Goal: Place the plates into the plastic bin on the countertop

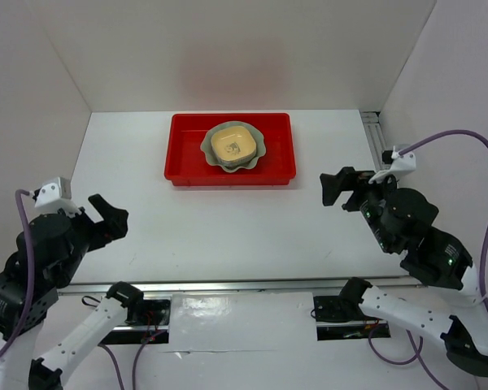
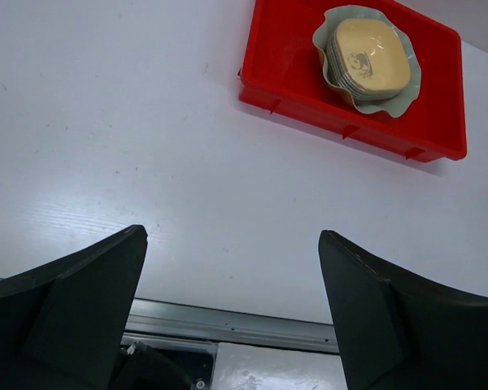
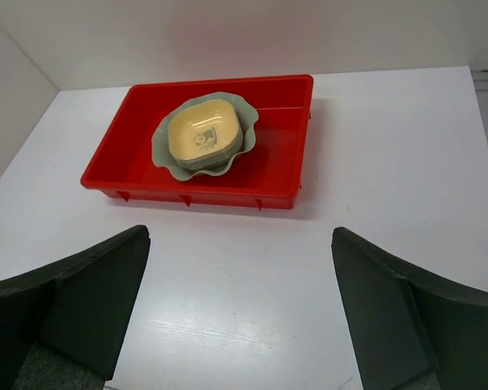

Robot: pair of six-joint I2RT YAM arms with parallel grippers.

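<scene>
Plates [image 1: 233, 147] sit stacked, apparently all, in the bin [image 1: 187, 156]; left gripper [image 1: 111, 218] and right gripper [image 1: 333, 189] gape empty.

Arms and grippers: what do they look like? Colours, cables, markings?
The left arm and right arm have black joint housings and white lower links. A purple cable runs along each, with a white camera block at the wrist. The left gripper and right gripper are matte black with broad wedge-shaped fingers. No markings visible.
</scene>
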